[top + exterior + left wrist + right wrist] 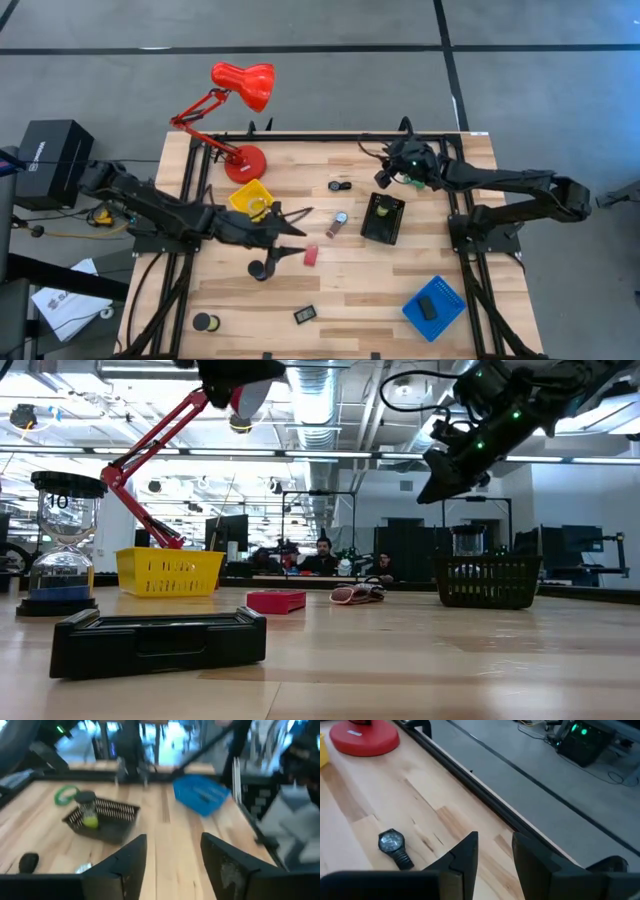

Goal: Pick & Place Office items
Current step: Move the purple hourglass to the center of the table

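Note:
Office items lie scattered on the wooden table: a black watch [340, 185], a silvery piece [338, 224], a red block [311, 255], a black hourglass [262, 268], a black disc [205, 322] and a black block [305, 314]. My left gripper [300, 224] hangs open above the table just right of the yellow tray [250, 197], with nothing between its fingers [125, 865]. My right gripper [382, 180] hangs open over the far side of the table beside the black tray [383, 218], with nothing between its fingers [462, 857]. The watch [390, 842] lies below and ahead of it.
A big red desk lamp [240, 85] stands at the far left with its base [245, 163] on the table. The black tray holds a small piece with a yellow-green bottom [89, 815]. A blue tray [434, 305] with a black item sits near the front right. Bare wood lies mid-table.

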